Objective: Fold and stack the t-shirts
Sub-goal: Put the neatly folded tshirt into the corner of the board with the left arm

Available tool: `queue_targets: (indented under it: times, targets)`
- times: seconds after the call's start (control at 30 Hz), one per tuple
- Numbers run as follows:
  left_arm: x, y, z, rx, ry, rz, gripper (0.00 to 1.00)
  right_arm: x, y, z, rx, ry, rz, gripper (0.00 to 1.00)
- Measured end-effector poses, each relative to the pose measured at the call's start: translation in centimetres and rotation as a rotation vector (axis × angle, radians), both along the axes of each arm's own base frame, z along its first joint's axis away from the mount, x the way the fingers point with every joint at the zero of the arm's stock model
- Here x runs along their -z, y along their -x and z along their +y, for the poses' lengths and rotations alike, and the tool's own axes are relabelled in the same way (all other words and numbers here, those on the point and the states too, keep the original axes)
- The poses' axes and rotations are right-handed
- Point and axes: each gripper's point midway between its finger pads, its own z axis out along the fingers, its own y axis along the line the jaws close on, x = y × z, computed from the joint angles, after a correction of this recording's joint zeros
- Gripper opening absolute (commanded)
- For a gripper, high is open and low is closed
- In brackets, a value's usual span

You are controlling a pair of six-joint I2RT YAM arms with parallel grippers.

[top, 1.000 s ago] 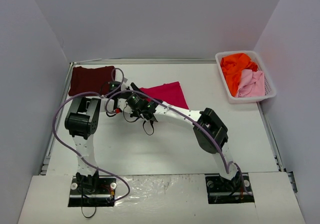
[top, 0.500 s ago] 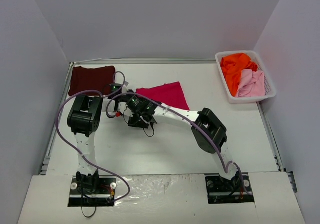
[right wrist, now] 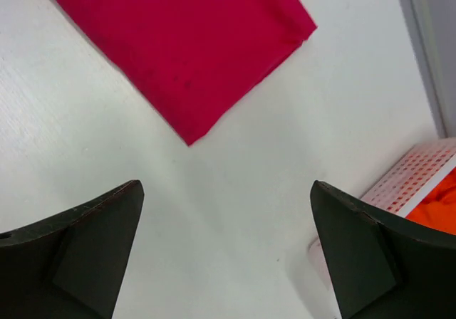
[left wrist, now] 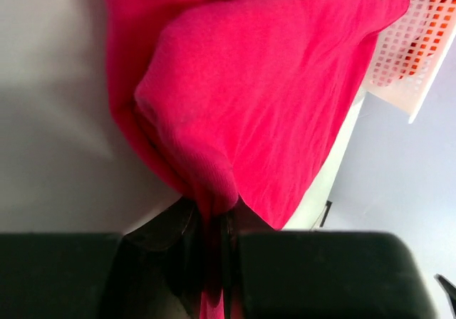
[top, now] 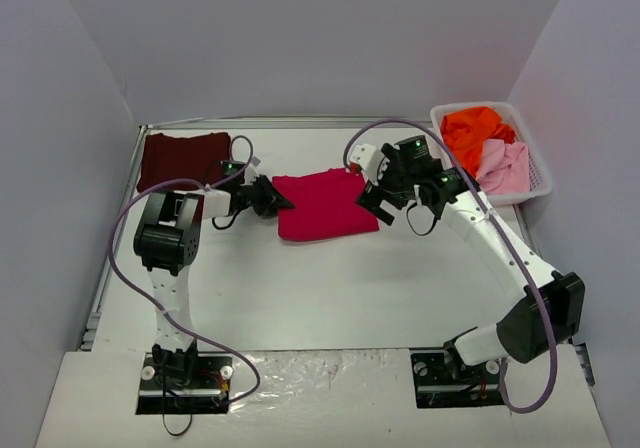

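Observation:
A bright crimson t-shirt (top: 326,204) lies folded in a rough square at the table's middle. My left gripper (top: 276,200) is at its left edge, shut on a bunched fold of the crimson cloth (left wrist: 214,184). Just off the shirt's right edge, my right gripper (top: 392,208) hangs open with nothing in it. In the right wrist view only the shirt's corner (right wrist: 187,55) shows, ahead of the wide-apart fingers (right wrist: 107,226). A dark maroon t-shirt (top: 183,158) lies folded at the back left. An orange t-shirt (top: 474,133) and a pale pink one (top: 504,166) sit in the basket.
A white mesh basket (top: 455,183) stands at the back right against the wall; its wall shows in the left wrist view (left wrist: 410,55) and in the right wrist view (right wrist: 413,180). Purple cables loop over both arms. Grey walls close in the table.
My right gripper opened, let go of the crimson shirt and swung from the table's left-middle to the shirt's right side. My left gripper closed on the shirt's left edge. The shirt now lies squarer.

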Motion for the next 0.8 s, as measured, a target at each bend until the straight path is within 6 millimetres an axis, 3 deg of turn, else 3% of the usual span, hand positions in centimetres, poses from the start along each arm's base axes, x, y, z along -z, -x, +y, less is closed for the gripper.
queue_targets:
  times: [0.07, 0.23, 0.33, 0.6, 0.8]
  targets:
    - [-0.4, -0.4, 0.2, 0.032, -0.053, -0.011, 0.02, 1.0, 0.6, -1.8, 0.032, 0.001, 0.040, 1.00]
    - [-3.1, -4.0, 1.1, 0.111, -0.221, -0.130, 0.02, 7.0, 3.3, -1.5, -0.005, 0.009, 0.253, 1.00]
    - [-4.3, -5.9, 2.0, 0.146, -0.330, -0.189, 0.02, 9.4, 4.6, -1.4, -0.025, -0.016, 0.360, 1.00]
    - [-3.7, -10.2, 5.7, 0.195, -0.651, -0.246, 0.02, 12.0, 5.4, -0.7, -0.053, -0.059, 0.480, 1.00]
    - [-3.8, -11.4, 9.0, 0.200, -0.851, -0.229, 0.03, 14.0, 6.3, -0.8, -0.053, -0.048, 0.544, 1.00]
